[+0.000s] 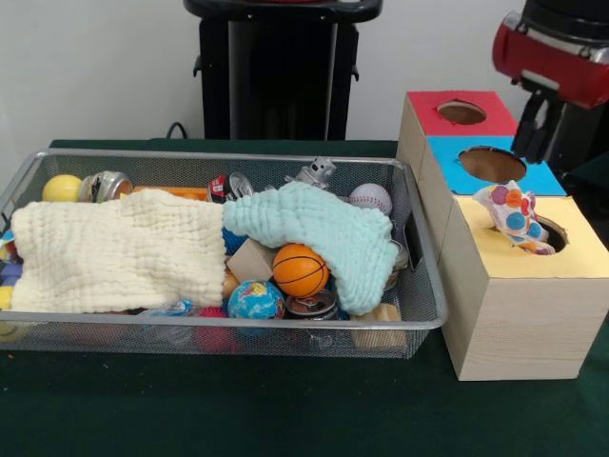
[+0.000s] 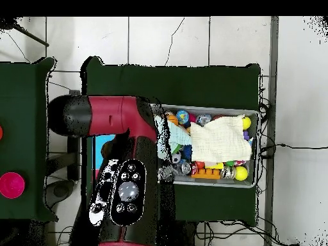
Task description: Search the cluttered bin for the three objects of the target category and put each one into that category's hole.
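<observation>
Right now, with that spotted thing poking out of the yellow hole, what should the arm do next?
Probably press the spotted toy down. It sticks half out of the yellow hole and has not dropped in, and the arm is close above.

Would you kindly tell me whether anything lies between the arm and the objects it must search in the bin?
Yes. A cream cloth covers the bin's left half and a pale green cloth drapes over the right half, hiding items beneath. A spotted fabric item also sticks out of the yellow box's hole.
</observation>
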`<state>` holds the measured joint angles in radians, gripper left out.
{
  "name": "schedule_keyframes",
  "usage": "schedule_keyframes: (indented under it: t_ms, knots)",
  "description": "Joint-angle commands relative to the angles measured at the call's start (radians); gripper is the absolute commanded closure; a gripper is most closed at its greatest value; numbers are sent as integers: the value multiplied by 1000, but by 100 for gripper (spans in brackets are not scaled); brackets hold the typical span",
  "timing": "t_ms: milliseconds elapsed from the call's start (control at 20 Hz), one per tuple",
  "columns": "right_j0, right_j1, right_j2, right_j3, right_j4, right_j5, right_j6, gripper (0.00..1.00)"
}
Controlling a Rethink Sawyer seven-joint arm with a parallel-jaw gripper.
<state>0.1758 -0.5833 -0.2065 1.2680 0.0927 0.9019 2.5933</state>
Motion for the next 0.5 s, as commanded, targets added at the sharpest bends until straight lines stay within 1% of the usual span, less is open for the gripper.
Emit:
schedule_keyframes:
  t_ms: [50,150,250,500]
  knots:
    - [4,-13,60,153,47,-23,129,100]
    - [10,10,68,182,47,-100,137,100]
    - [20,30,62,182,40,-145,146,100]
    - [8,53,59,177,27,-195,112,100]
